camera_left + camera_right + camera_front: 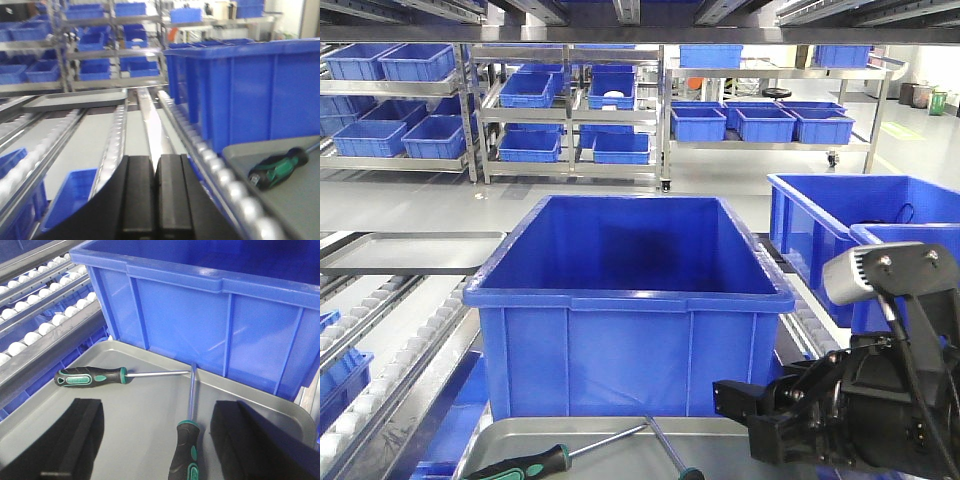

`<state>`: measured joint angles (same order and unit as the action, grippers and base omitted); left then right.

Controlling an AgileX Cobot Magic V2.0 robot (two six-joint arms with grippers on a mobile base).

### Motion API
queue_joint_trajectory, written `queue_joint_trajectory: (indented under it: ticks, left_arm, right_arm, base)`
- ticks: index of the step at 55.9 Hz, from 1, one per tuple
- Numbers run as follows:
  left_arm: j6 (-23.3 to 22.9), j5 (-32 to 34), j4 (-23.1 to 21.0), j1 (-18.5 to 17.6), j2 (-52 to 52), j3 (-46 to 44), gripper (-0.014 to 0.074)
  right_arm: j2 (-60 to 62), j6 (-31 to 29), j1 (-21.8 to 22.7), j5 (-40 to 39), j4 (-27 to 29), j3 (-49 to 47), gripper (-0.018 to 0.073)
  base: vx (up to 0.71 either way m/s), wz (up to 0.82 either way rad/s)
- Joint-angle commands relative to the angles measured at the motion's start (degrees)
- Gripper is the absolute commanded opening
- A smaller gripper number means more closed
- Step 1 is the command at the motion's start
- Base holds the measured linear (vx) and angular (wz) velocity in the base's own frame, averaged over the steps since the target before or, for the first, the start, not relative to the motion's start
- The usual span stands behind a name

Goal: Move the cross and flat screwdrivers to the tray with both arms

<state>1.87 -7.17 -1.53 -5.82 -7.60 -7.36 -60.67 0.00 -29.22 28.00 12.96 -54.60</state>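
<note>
Second screwdriver (184,450) handle runs off the bottom frame edge

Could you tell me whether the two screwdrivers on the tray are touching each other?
Cannot tell. In the right wrist view, the left screwdriver points its shaft tip at the near screwdriver's tip by the tray wall; they meet or nearly meet, with no plain gap or contact.

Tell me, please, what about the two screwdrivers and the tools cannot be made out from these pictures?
- Screwdriver tips: cross or flat unreadable; too small in the right wrist view where the shafts meet.
- Nearer screwdriver: handle end cut off by the bottom edge.
- Left wrist view: blurred; only one handle shows.
- Left tool: out of the front view.
- Tray: near edge out of frame.
</note>
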Motion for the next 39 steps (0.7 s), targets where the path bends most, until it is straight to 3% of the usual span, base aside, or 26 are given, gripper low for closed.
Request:
queue_joint_trajectory:
  ticks: [1,7,14,39]
  left_arm:
    - [-1.3,4.5,-0.1,0.6,5.3,3.1,-0.0006]
    - [-4.7,5.3,0.0,0.8,9.0,7.7,-0.0006]
    - [-4.7,-0.3,-0.2,0.8,8.3,7.5,-0.0006]
    - [-4.7,-0.9,-0.2,0.8,8.3,7.5,-0.0006]
  right_arm:
    - [1.1,-0.8,0.2,-4.4,-0.1,-2.0,0.053]
    - [1.1,-0.8,0.2,-4.3,-0.1,-2.0,0.053]
    - [1.0,-0.8,0.2,-3.9,-0.1,-2.0,0.053]
    - [1.0,-0.8,0.2,-3.8,-0.1,-2.0,0.053]
  base:
    - [0.0,0.0]
    - [0.0,0.0]
    - [0.0,0.0]
    - [0.0,0.0]
